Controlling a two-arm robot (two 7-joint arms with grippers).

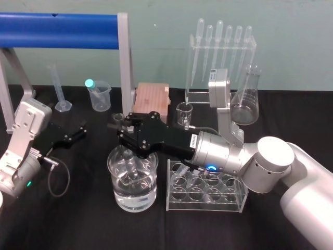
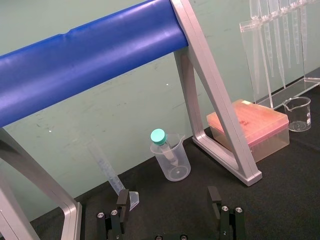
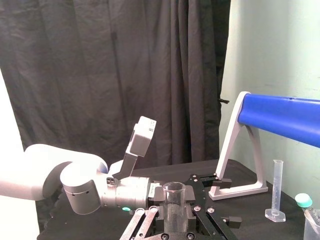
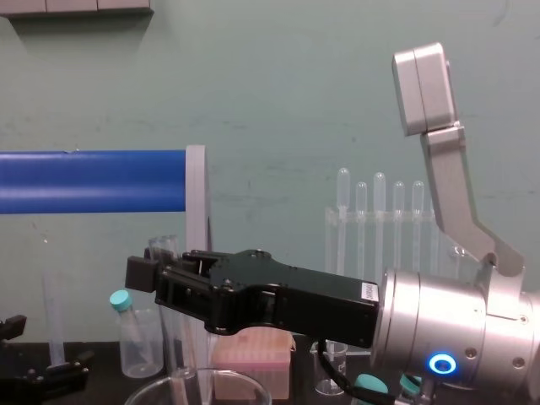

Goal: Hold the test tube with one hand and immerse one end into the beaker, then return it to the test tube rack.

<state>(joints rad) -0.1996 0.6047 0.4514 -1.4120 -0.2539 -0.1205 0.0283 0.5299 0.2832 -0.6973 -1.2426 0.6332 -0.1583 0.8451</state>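
Note:
My right gripper (image 1: 123,128) is shut on the clear test tube (image 1: 131,165) near its open rim and holds it upright. The tube's lower end reaches down inside the large glass beaker (image 1: 115,192), which holds water. In the right wrist view the test tube (image 3: 173,197) stands between the fingers of the right gripper (image 3: 173,216). The chest view shows the test tube (image 4: 167,251) rising above the right gripper (image 4: 156,278), with the beaker rim (image 4: 202,385) below. The clear test tube rack (image 1: 205,195) stands right beside the beaker. My left gripper (image 2: 168,202) is open, parked at the far left.
At the back stand a pipette stand (image 1: 221,52), a conical flask (image 1: 246,101), a small beaker (image 1: 184,113), a pink box (image 1: 152,99), a plastic cup with a teal-capped tube (image 1: 99,94) and a measuring cylinder (image 1: 60,88). A blue bar on a metal frame (image 1: 62,30) spans the back left.

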